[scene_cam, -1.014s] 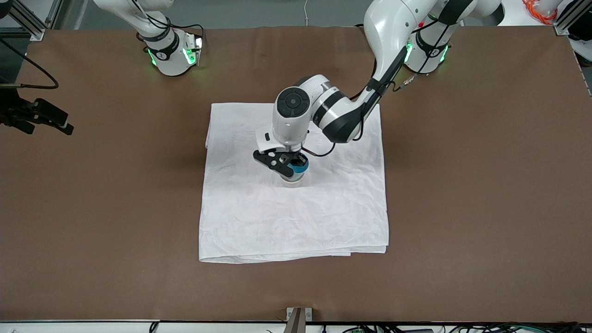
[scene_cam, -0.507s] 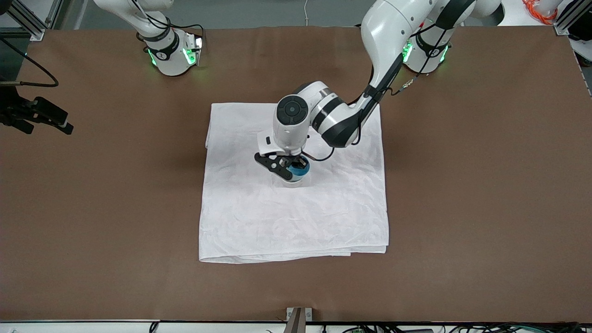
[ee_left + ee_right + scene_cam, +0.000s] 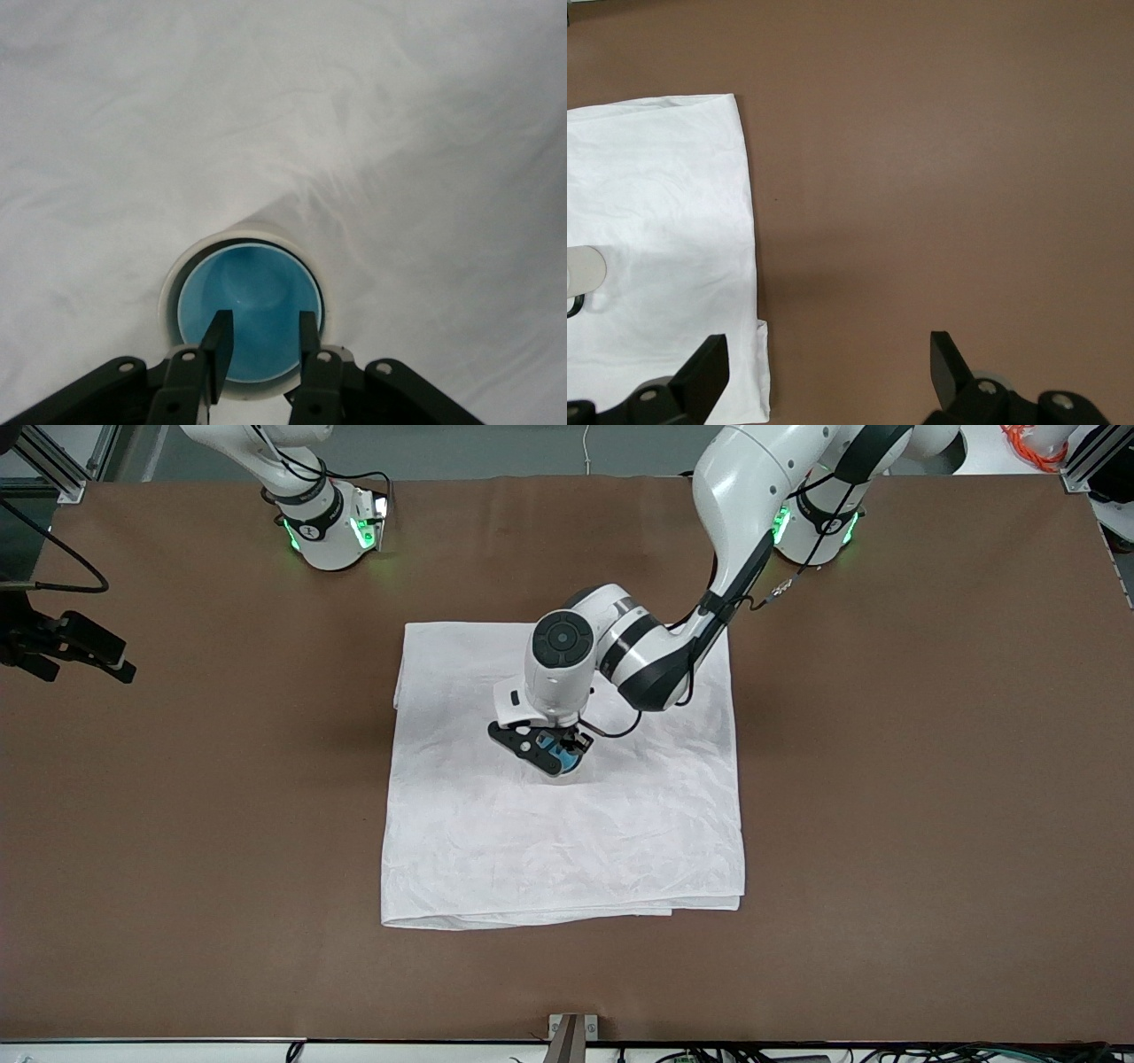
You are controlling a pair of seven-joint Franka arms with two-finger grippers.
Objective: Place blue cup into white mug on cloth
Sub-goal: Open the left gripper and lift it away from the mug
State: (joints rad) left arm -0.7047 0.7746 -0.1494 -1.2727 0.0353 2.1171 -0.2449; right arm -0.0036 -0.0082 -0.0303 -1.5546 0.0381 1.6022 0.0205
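The blue cup [image 3: 248, 292] sits inside the white mug [image 3: 172, 285], which stands upright on the cloth [image 3: 567, 850] near its middle. In the left wrist view only the mug's rim shows around the cup. My left gripper [image 3: 263, 329] hangs just above the cup's mouth with its fingers [image 3: 218, 341] parted and gripping nothing. In the front view the left gripper [image 3: 560, 755] covers most of the mug, and a bit of the blue cup [image 3: 562, 746] shows between the fingers. My right gripper [image 3: 828, 367] is open and empty, and waits high over bare table beside the cloth's edge [image 3: 656, 177].
The brown table [image 3: 886, 779] lies bare all round the cloth. The right gripper [image 3: 120, 666] shows at the right arm's end of the table. A metal bracket [image 3: 571, 1032] sits at the table's front edge.
My left gripper has sunk lower over the mug, and the blue cup has gone down into it. Less of the cup shows in the front view. The right arm has hardly moved.
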